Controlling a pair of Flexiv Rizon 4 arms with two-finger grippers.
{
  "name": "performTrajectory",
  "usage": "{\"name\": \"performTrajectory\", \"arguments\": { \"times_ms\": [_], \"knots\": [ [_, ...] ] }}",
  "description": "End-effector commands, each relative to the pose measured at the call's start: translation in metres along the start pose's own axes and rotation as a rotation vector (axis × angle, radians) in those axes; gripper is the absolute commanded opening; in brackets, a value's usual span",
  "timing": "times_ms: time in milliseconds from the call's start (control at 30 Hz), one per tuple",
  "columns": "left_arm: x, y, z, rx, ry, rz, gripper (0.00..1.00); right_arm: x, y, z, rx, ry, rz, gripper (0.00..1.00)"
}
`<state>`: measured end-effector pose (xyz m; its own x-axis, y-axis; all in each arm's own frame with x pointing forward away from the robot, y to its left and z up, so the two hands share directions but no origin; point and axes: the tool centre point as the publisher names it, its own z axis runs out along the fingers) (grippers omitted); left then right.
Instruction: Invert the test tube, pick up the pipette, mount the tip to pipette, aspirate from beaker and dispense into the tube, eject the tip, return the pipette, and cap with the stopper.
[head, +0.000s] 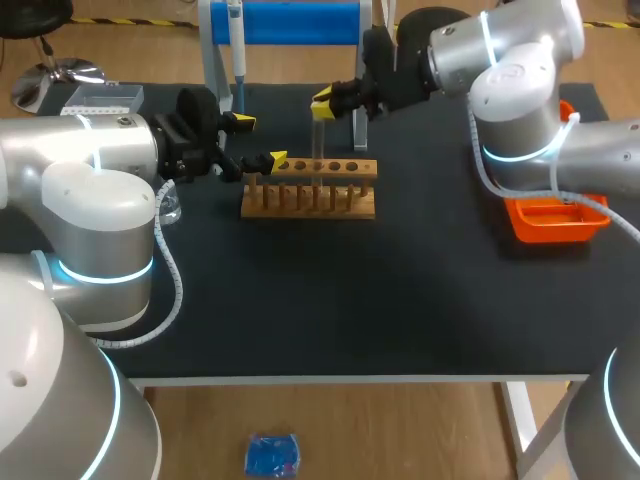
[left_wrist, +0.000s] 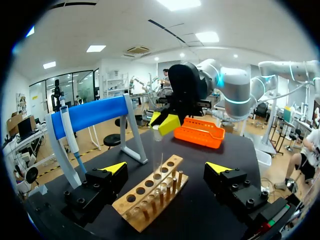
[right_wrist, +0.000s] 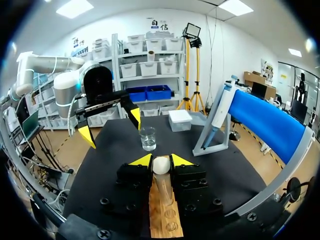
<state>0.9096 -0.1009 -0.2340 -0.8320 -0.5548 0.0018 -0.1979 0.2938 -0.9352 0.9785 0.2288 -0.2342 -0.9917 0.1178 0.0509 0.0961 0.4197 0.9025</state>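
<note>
The right gripper (right_wrist: 161, 160) is closed narrow on the test tube (left_wrist: 159, 150). Its two yellow tips press the upper part of the tube from both sides, and a pale round end of the tube shows between them. The tube stands upright over the wooden rack (head: 310, 200), and its lower end reaches the row of holes on top. It cannot be seen if the end is inside a hole. The right arm comes in from the far right and reaches to the middle of the table.

The left gripper (head: 258, 140) is spread wide and holds nothing. It is just beside the left end of the rack, and its fingers point along the rack toward the right gripper.

The rack stands in the middle of the black table, toward the far side. Behind it, at the far edge, the pipette (head: 237, 50) hangs on the left end of a stand with a blue bar (head: 300, 22). The glass beaker (right_wrist: 148, 138) stands left of the rack, near the left arm. A white tip box (right_wrist: 180, 120) is at the far left corner. An orange tray (head: 555, 222) lies at the right side, partly under the right arm.
</note>
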Motion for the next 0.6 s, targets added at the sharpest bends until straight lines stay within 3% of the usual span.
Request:
{"name": "performTrajectory", "arguments": {
  "times_ms": [33, 333, 367, 433, 467, 500, 600],
  "knots": [
    [0.0007, 0.0016, 0.0011, 0.006, -0.004, 0.000, 1.00, -0.0013, -0.0025, 0.0016, 0.003, 0.003, 0.003, 0.00],
    [0.0007, 0.0016, 0.0011, 0.006, -0.004, 0.000, 1.00, -0.0009, -0.0100, 0.0040, 0.006, 0.005, 0.015, 0.00],
    [0.0007, 0.0016, 0.0011, 0.006, -0.004, 0.000, 1.00, -0.0008, -0.0103, 0.0041, 0.006, 0.004, 0.015, 0.10],
    [0.0007, 0.0016, 0.0011, 0.006, -0.004, 0.000, 1.00, -0.0005, -0.0108, 0.0040, 0.006, 0.003, 0.015, 0.44],
    [0.0007, 0.0016, 0.0011, 0.006, -0.004, 0.000, 1.00, -0.0003, -0.0111, 0.0039, 0.007, 0.002, 0.015, 0.85],
    [0.0007, 0.0016, 0.0011, 0.006, -0.004, 0.000, 1.00, -0.0001, -0.0113, 0.0037, 0.007, 0.001, 0.015, 1.00],
    [0.0007, 0.0016, 0.0011, 0.006, -0.004, 0.000, 1.00, 0.0007, -0.0110, 0.0017, 0.001, 0.000, 0.013, 1.00]
  ]
}}
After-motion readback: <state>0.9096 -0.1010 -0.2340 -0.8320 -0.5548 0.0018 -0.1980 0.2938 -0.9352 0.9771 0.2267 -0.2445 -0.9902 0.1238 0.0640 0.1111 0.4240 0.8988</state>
